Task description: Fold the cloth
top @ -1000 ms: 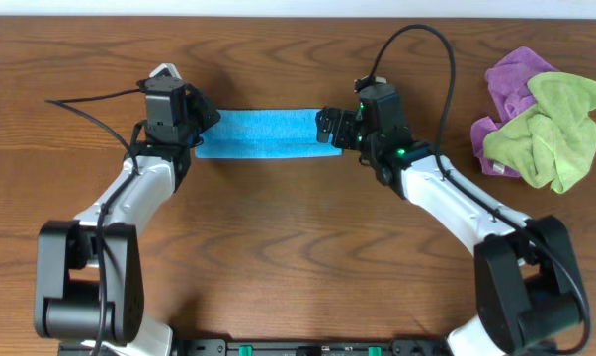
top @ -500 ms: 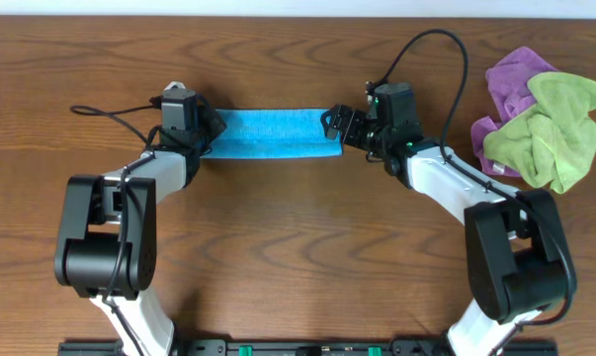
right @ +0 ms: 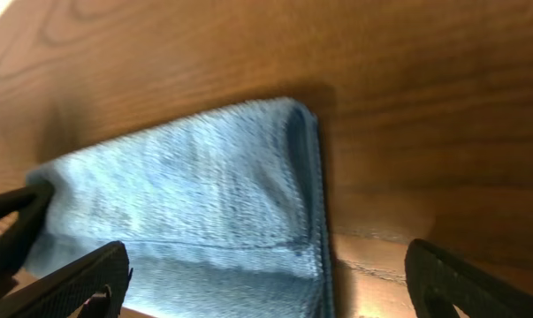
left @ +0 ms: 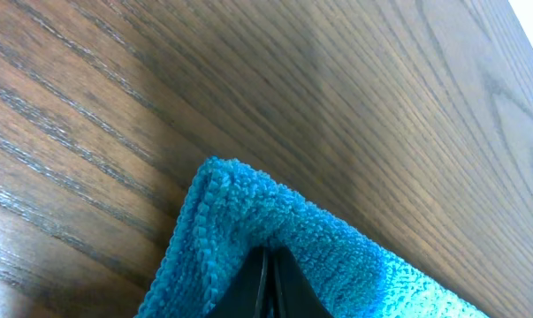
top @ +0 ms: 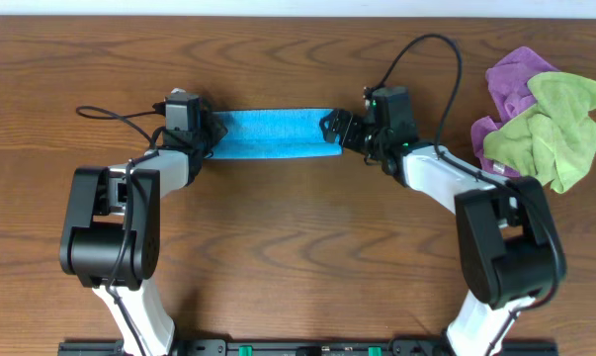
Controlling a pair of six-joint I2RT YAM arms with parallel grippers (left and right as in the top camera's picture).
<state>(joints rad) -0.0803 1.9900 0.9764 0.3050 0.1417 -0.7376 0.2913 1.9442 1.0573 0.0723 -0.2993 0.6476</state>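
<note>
The cloth lies between left pincer and right pincer.

A: Cloth at twelve o'clock, colour?
B: Bright sky-blue, plain, no print. It reads paler and greyer in the right wrist view.
A: And the table?
B: Mid-brown wood with darker grain streaks all over.
A: The pile at two o'clock?
B: One lime-green cloth, one purple cloth, both plain.
A: Arms?
B: The left arm and right arm match: white links, black joints.
</note>
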